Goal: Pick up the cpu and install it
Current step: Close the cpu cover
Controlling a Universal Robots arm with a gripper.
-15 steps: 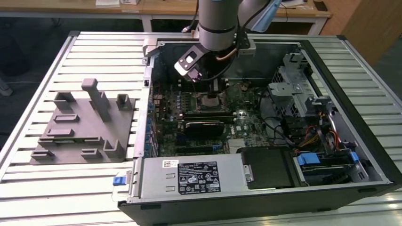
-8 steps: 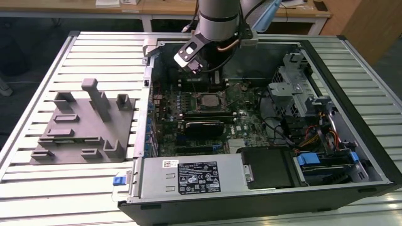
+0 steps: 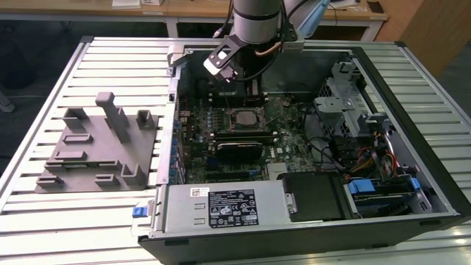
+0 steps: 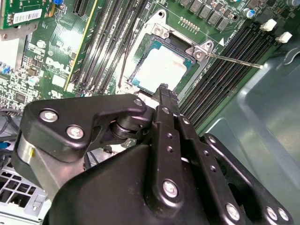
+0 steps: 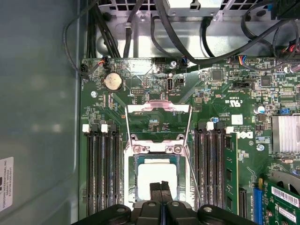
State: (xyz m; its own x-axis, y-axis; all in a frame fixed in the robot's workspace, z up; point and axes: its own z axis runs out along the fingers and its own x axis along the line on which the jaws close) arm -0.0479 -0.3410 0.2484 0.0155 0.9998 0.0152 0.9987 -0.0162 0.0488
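**Cpu lies in the socket, closed hand just over its edge**

The cpu lies flat inside the socket, its bright silver-white top facing up and the socket's dark rim showing around it. In both wrist views it sits square to that rim.

The hand hangs directly over the socket, above one edge of the cpu. Its two black fingers are pressed together with only a thin seam between them, and nothing is held between them. Whether the fingertips touch the cpu's top or float just above it, I cannot tell.

The socket's hinged metal frame is flipped open and stands away from the cpu on the side opposite the hand. A thin wire lever juts out from one corner of the socket, raised clear of it.

Rows of long black memory slots flank the socket on two opposite sides. A round coin battery sits on the green board beyond the open frame, further from the socket than the slots are.

In the exterior view the socket is near the middle of an open computer case that lies on a slatted tabletop. The arm comes down into the case just behind the socket. A grey plastic block rests on the tabletop outside the case, well apart from the socket.
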